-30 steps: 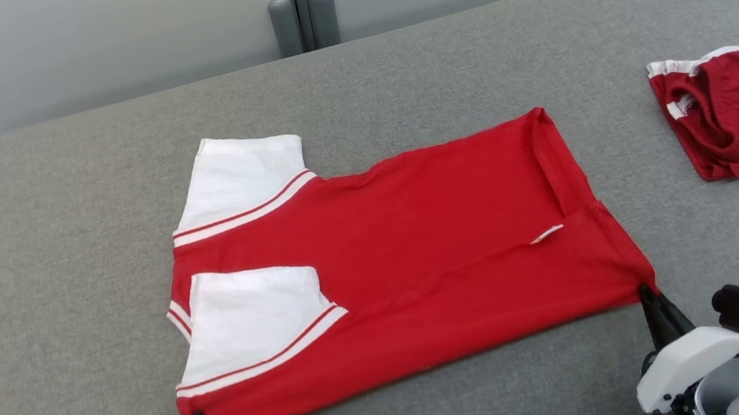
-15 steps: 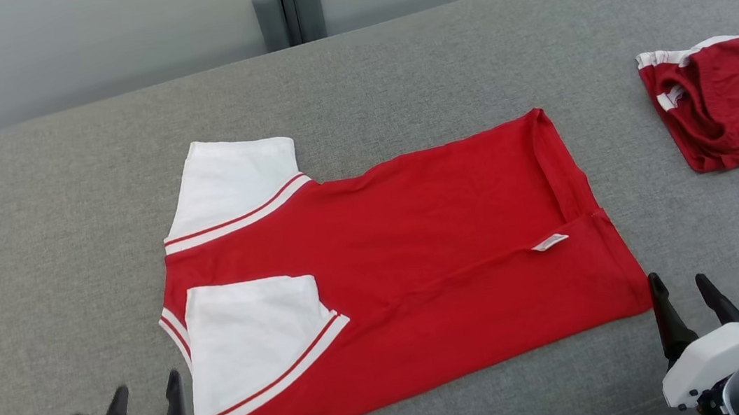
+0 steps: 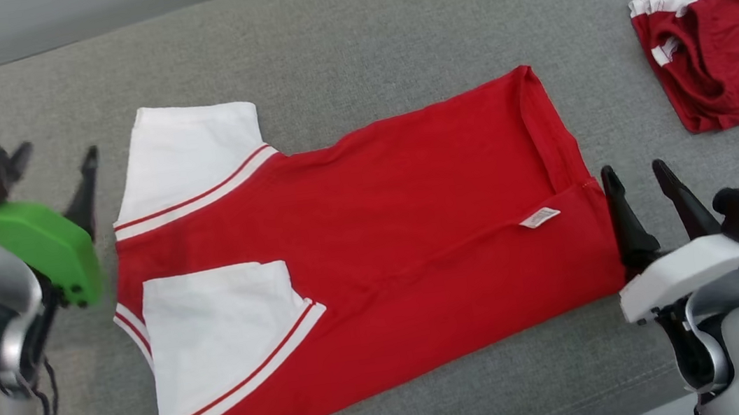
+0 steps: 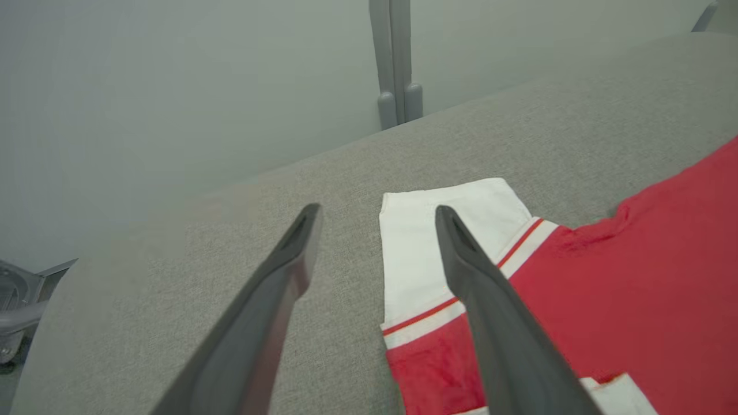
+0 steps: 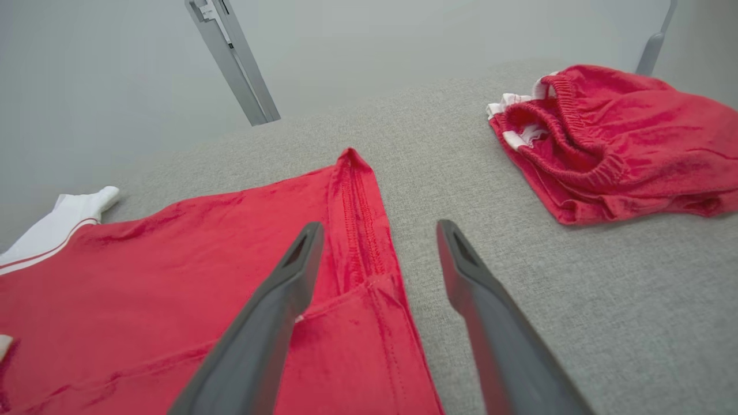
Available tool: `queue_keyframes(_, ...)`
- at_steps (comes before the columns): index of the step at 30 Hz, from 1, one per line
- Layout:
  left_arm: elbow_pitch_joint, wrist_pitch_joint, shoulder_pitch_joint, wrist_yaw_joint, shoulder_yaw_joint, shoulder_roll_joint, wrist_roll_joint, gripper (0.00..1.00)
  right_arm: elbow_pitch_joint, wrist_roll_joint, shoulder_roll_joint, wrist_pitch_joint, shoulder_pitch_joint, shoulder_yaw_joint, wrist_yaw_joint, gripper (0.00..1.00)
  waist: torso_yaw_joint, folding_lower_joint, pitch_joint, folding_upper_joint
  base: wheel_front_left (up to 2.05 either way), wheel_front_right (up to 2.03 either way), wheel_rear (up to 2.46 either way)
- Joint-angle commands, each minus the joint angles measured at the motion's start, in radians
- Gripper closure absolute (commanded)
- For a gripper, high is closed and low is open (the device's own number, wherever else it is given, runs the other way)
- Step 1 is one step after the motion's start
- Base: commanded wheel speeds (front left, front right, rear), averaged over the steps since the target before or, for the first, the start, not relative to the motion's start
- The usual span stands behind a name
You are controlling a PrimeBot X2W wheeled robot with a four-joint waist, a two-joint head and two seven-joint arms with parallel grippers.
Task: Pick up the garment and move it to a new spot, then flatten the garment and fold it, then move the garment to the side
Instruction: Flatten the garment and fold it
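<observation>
L gripper (image 3: 57, 158): jaws wide, empty, beside far white sleeve (image 3: 192, 144). R gripper (image 3: 633, 171): wide, empty, at hem (image 3: 554, 128). Garment (image 3: 380, 234): red shirt, half-folded, mid grey cushion (image 3: 388, 15). Advice: pinch both far corners together, lift evenly, align edges.

Open surface (image 3: 353, 19) around shirt (image 3: 397, 204) (shorts (image 3: 732, 57) rightward)

Red shorts (image 3: 724, 51) bunched on grey cushion (image 3: 389, 22), far right; grey post (image 4: 395, 57) behind.
</observation>
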Motion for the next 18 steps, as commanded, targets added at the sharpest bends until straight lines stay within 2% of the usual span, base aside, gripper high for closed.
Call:
queue_keyframes(1,0.023,0.015,-0.067,-0.006,0.003,0.020,-0.003,0.00,-0.004,0.013,-0.001,-0.014,-0.020,0.016,-0.001,0.00,-0.068,0.0000,0.100,0.0000,0.00,0.00,0.00)
queue_keyframes(10,0.226,0.171,-0.334,-0.014,-0.005,0.066,-0.024,0.00,0.027,0.049,-0.001,-0.070,-0.121,0.111,-0.001,0.00,-0.141,0.0000,0.251,0.0000,0.00,0.00,0.00)
queue_keyframes(18,0.322,0.334,-0.440,-0.016,-0.016,0.093,-0.058,0.00,0.072,0.064,-0.001,-0.109,-0.175,0.149,-0.001,0.00,-0.176,0.0000,0.293,0.0000,0.00,0.00,0.00)
